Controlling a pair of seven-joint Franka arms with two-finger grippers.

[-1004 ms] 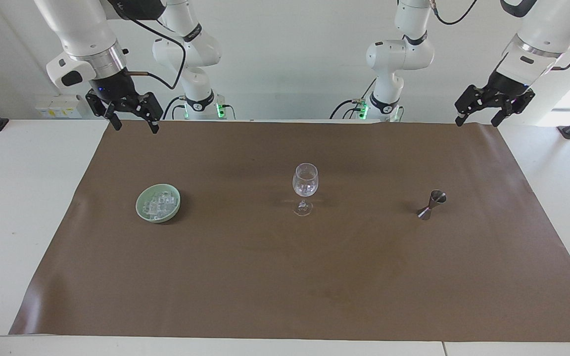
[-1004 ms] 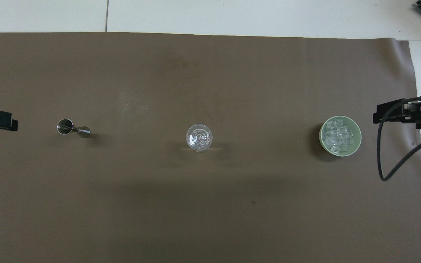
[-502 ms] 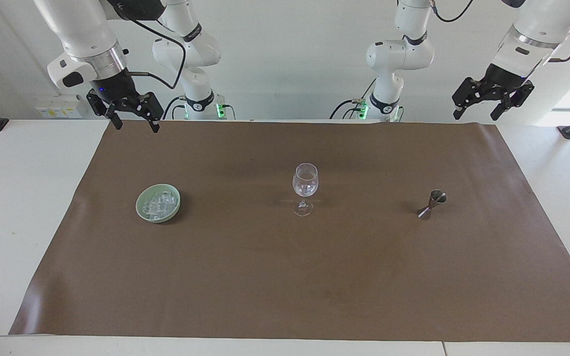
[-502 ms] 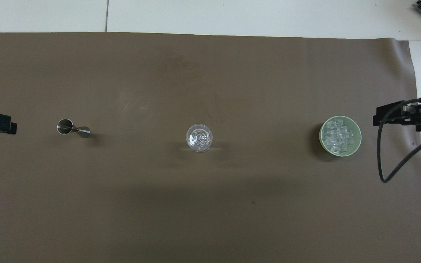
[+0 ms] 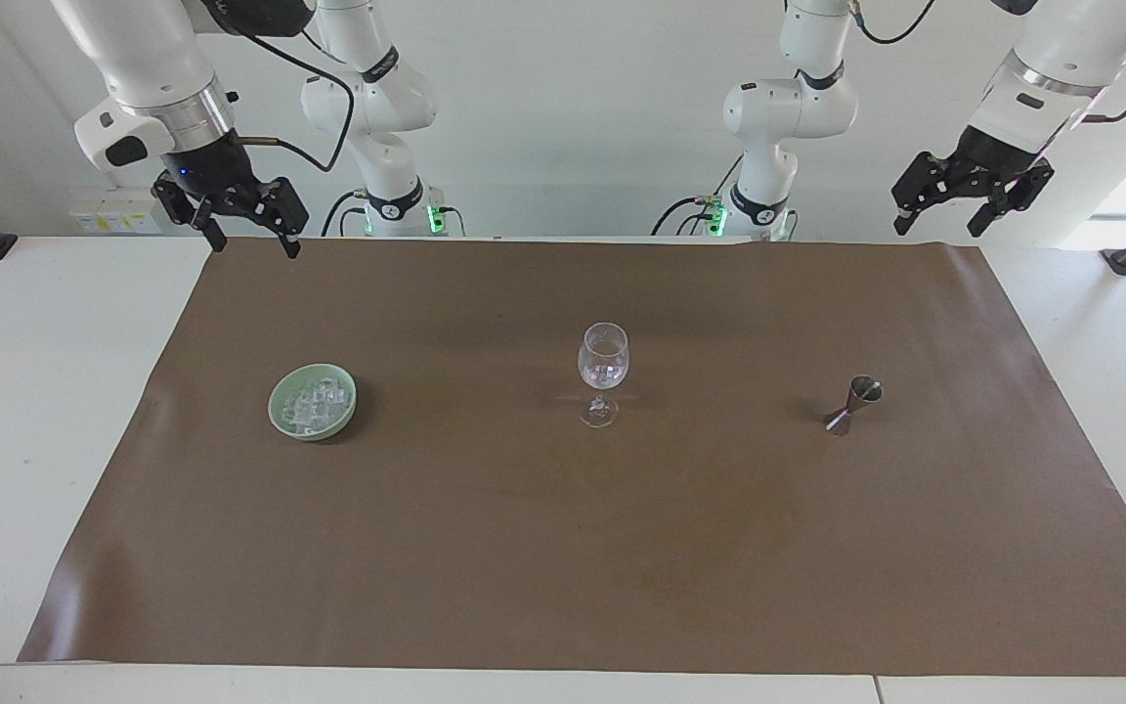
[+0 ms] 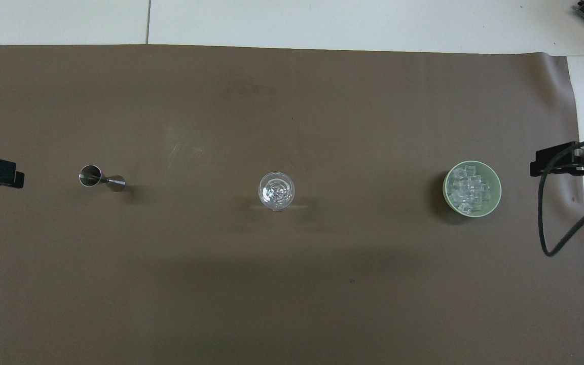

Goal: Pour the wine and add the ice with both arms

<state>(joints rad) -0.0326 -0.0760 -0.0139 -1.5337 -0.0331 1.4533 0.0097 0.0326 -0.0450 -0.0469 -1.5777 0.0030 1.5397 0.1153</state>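
Both tools have barely moved since the earlier frame: the right tool (image 5: 248, 238) has slid slightly toward its own end of the tabletop, away from the bowl, and the left tool (image 5: 942, 217) has stayed about where it was. Nothing on the mat has shifted.

At the mat's two ends, the two tools hang in the air, each with its fingers spread apart and holding nothing. From above, only their black tips show, the left tool at one edge and the right tool at the other, with one black cable (image 6: 558, 238) looping down beside the right tool.

Between them, three things stand in one row across the middle of the brown mat (image 5: 563, 548), well apart from each other. Toward the right arm's end sits one pale green bowl (image 5: 276, 409) with the ice (image 5: 315, 405) heaped inside, several small clear cubes, too many and too jumbled to count. At the centre stands one wine glass (image 5: 603, 370), upright, with what looks like a few ice cubes in its bowl. Toward the left arm's end stands one metal jigger (image 5: 852, 405), upright.

Nothing stands between either tool and the row. Farthest off lies bare mat, then the white tabletop (image 6: 373, 23).
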